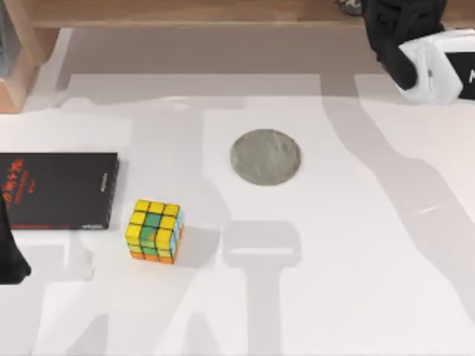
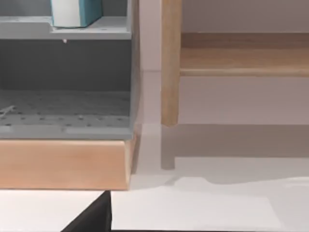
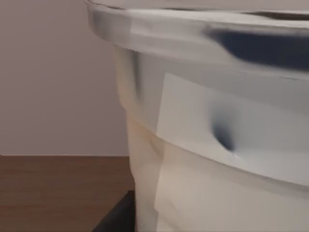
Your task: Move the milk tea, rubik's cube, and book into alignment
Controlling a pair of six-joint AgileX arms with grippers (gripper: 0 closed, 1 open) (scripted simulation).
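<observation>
My right arm sits at the desk's far right corner, black wrist w/ white housing, up in the top view's corner. My left arm is parked at the desk's left edge, just a dark sliver. Can't make out the fingers on either tool.

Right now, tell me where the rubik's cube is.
In the top view, the rubik's cube sits left of centre on the table, just right of the black book and below-left of the grey coaster.

Black book flat; rubik's cube beside; milk tea apparently lifted
</observation>
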